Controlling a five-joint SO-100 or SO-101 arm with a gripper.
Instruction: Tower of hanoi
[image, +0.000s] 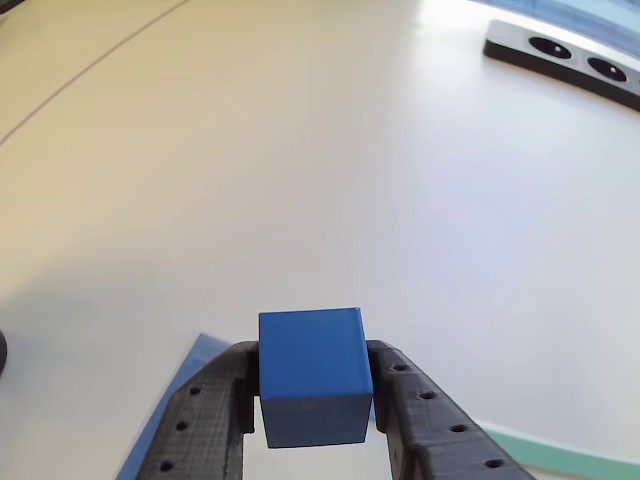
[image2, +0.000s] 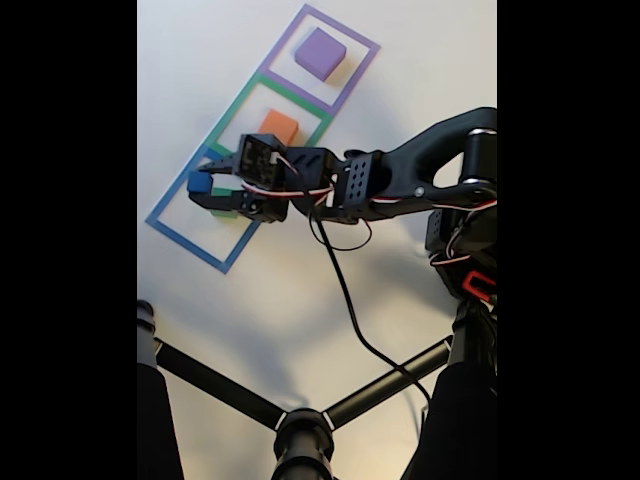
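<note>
My gripper (image: 312, 388) is shut on a small blue cube (image: 312, 375), which is held off the white table between the two black fingers (image: 215, 410). In the fixed view the gripper (image2: 205, 186) holds the blue cube (image2: 199, 181) over the blue-outlined square (image2: 190, 236). A green cube (image2: 223, 212) peeks out under the gripper in that square and is mostly hidden. An orange cube (image2: 279, 127) sits in the green-outlined square (image2: 235, 108), and a purple cube (image2: 320, 53) in the purple-outlined square (image2: 362, 44).
A black bar with two round holes (image: 565, 55) lies at the far right of the table. Black tripod legs (image2: 300, 425) cross the bottom of the fixed view, and a black cable (image2: 345, 290) trails from the arm (image2: 420, 175). White table surface surrounds the squares.
</note>
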